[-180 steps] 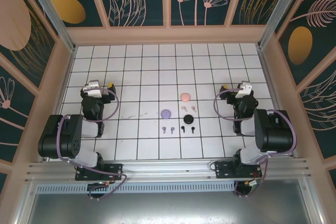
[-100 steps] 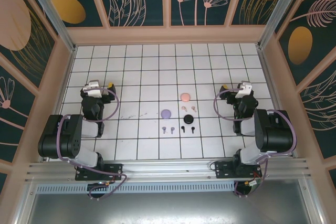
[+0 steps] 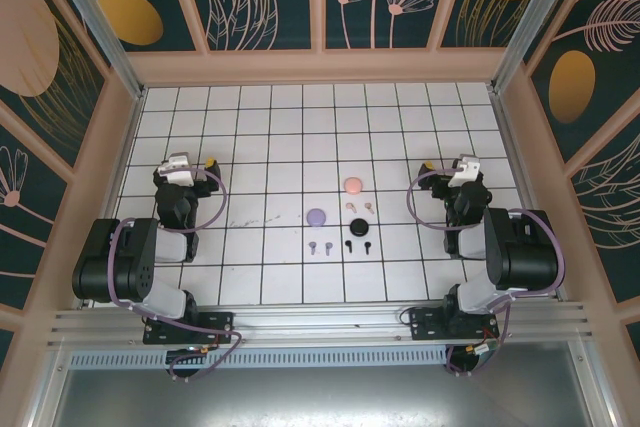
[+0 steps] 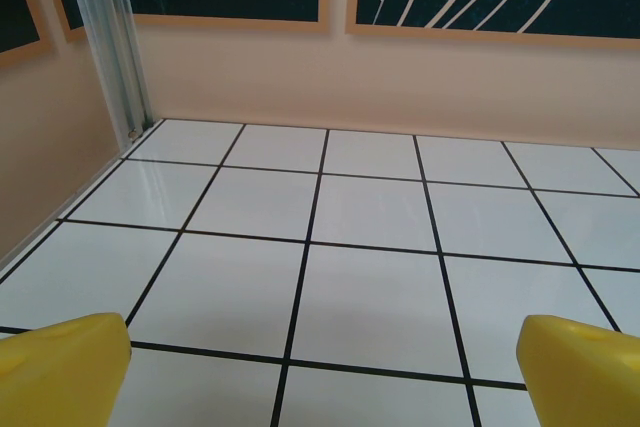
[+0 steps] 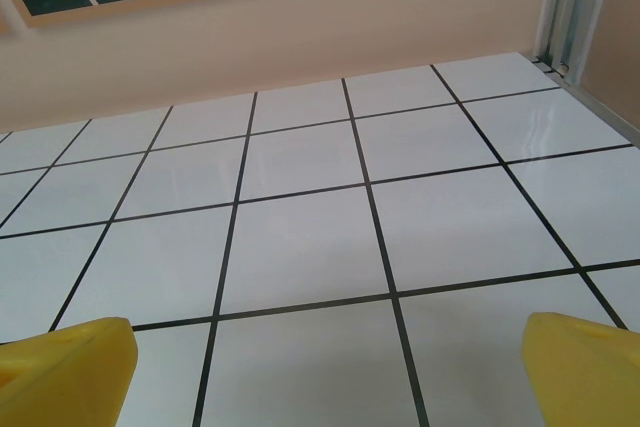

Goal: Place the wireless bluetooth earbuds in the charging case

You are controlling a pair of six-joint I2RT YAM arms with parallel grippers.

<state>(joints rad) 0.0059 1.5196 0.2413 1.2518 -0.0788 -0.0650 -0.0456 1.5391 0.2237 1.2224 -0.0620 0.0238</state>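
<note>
Three round charging cases lie on the tiled table: pink [image 3: 352, 185], lilac [image 3: 317, 216] and black [image 3: 357, 228]. Close by them lie the earbuds in pairs, the pink pair [image 3: 359, 207], the lilac pair [image 3: 319, 247] and the black pair [image 3: 357, 246]. My left gripper [image 3: 188, 160] rests folded back at the left, far from them. My right gripper [image 3: 452, 165] rests likewise at the right. In the left wrist view the left gripper [image 4: 320, 372] is open, its yellow fingertips [image 4: 60, 367] wide apart over bare tile. The right gripper [image 5: 325, 372] is open too, with nothing between its fingertips [image 5: 65, 367].
Wooden walls [image 3: 320, 67] with patterned panels enclose the white tiled table [image 3: 260, 137] on three sides. An aluminium post [image 4: 105, 37] stands in the far left corner. Both arm bases sit on the rail [image 3: 320, 322] at the near edge.
</note>
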